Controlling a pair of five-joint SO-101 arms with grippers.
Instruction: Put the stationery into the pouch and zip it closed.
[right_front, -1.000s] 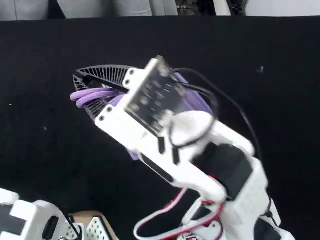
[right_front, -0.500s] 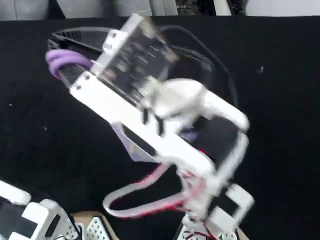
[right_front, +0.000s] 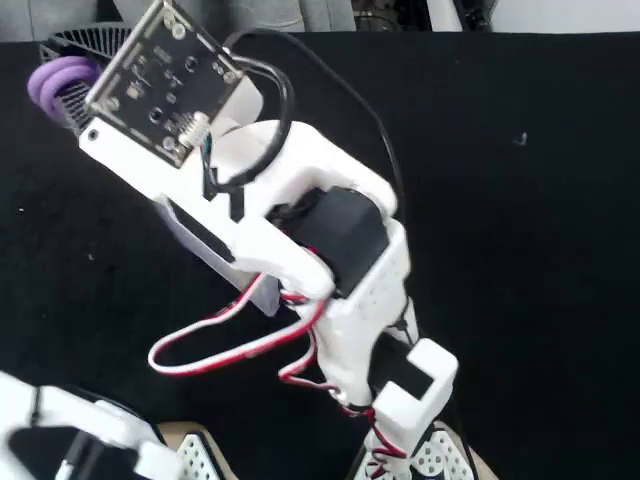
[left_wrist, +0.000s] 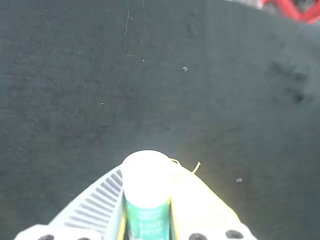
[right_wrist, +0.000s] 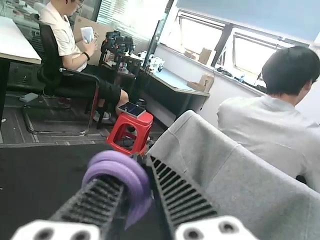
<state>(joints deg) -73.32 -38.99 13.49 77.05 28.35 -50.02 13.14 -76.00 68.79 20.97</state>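
Item, pouch: clear with purple edges and a rounded purple strap loop. It is held up off the bench, with its strap at the far left corner in the high view (right_front: 48, 82).
Right end effector: (right_wrist: 135, 172) pinches the purple strap between two black ribbed fingers (right_wrist: 172, 192), one on each side and both touching the strap. In the high view it sits at the top left (right_front: 62, 68), over the far edge of the bench.
Right arm: white, rises from the near edge of the bench and slants to the far left. A dark circuit board (right_front: 160, 85) faces upward on the wrist. Red and white wires (right_front: 230, 345) loop beneath the forearm.
Lilac strip: a pale sliver (right_front: 264, 293) shows under the right forearm. It is the body of the pouch.
Item, glue stick: green body (left_wrist: 146, 212) with a white cap, lying lengthwise in the left end effector, with the cap reaching the fingertips.
Left end effector: (left_wrist: 147, 170) clamped on the glue stick, with a pale ribbed finger (left_wrist: 95, 202) on one side and a yellowish finger on the other, both pressed against the body. It hangs over bare black cloth, with nothing else beneath it.
Left arm: white parts at the near left corner in the high view (right_front: 70, 440).
Bench: covered in black cloth (right_front: 520, 250), specked with light lint in the left wrist view (left_wrist: 150, 75).
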